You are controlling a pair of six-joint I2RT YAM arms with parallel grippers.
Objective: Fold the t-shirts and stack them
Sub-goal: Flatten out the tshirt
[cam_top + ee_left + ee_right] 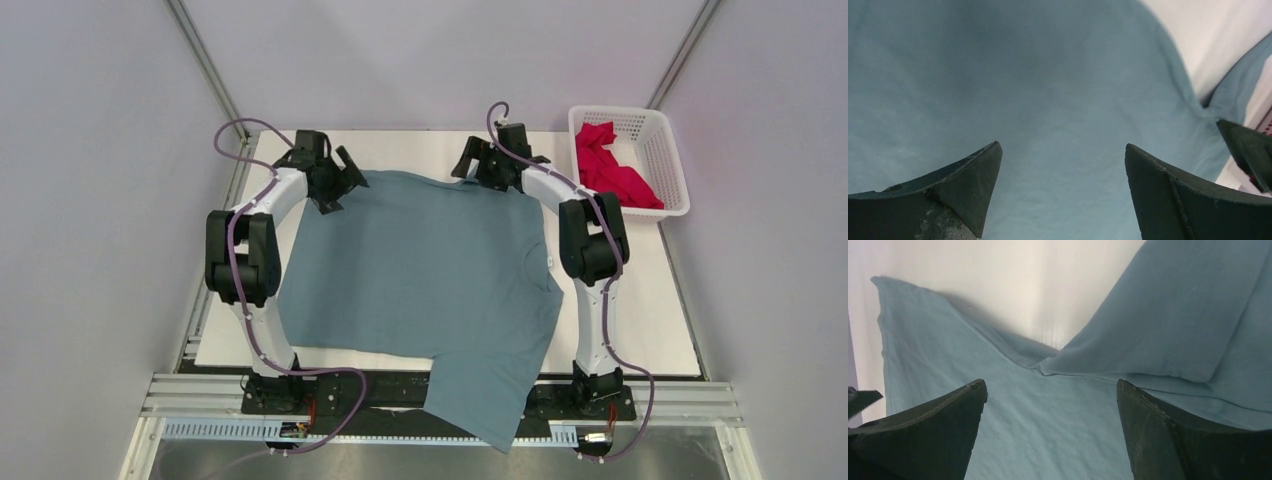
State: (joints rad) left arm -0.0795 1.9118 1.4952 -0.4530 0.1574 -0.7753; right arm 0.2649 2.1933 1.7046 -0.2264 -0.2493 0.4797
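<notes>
Logging blue-grey t-shirt [420, 270] as opened out nearly flat on the surface [660, 330]. Its far edge is running from one set of jaws to the other, and one corner is trailing well behind both, over the near edge and across the base rail. Not finding a deliberate fold in it yet. Only noting cloth lapping over itself just ahead of the right jaws in the right wrist view, with bare surface beyond.

Recording left jaws as standing wide apart with nothing between them, hanging over plain blue cloth at the shirt's far left corner. Recording right jaws likewise spread and gripping nothing, hanging over the far right corner. Not managing to tell whether either set is touching the cloth.

Marking crimson-pink t-shirt [610, 165] as lying crumpled in the white lattice basket [668, 128], out to the outer side of the right jaws and well apart from them.

Judging progress as early: first shirt apparently laid out and flattened, ready for folding. Judging as remaining: folding the blue-grey shirt, fetching, spreading and folding the crimson-pink one, and stacking the pair. Not seeing any stack yet.
</notes>
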